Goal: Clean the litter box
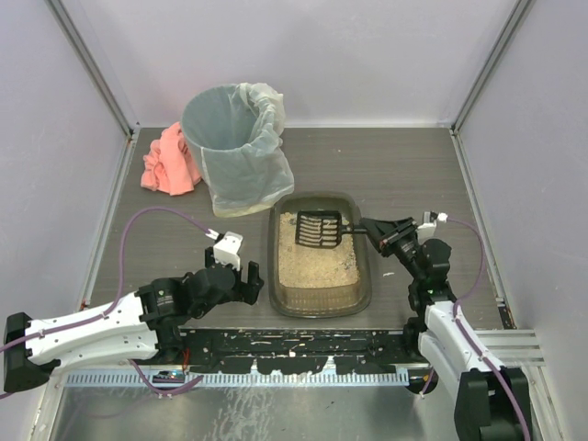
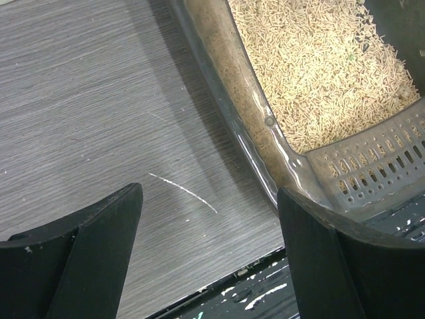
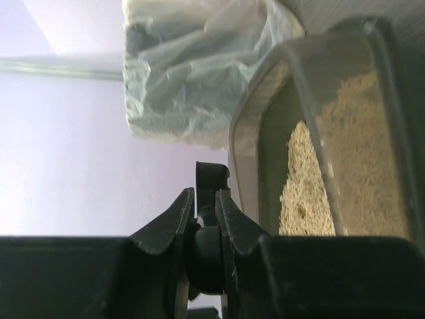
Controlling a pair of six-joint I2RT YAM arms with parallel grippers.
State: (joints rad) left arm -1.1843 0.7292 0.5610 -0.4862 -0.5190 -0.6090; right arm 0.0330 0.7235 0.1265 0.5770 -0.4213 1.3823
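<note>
- The litter box [image 1: 322,292] lies between the 2 arms.
- The left arm [image 1: 92,331] stretches low. The left gripper [image 1: 255,283] gapes wide and empty just beside the box's left wall.
- The right arm [image 1: 432,276] bends up at the box's right. The right gripper [image 1: 369,228] clamps the scoop [image 1: 319,230] by its handle, with the head over the far litter [image 1: 317,266].

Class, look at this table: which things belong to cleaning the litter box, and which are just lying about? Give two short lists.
Part of the job:
litter box
black scoop, held by the right gripper
lined grey bin, probably for the waste

Just lying about:
pink cloth, crumpled beside the bin, with neither arm near it
</note>
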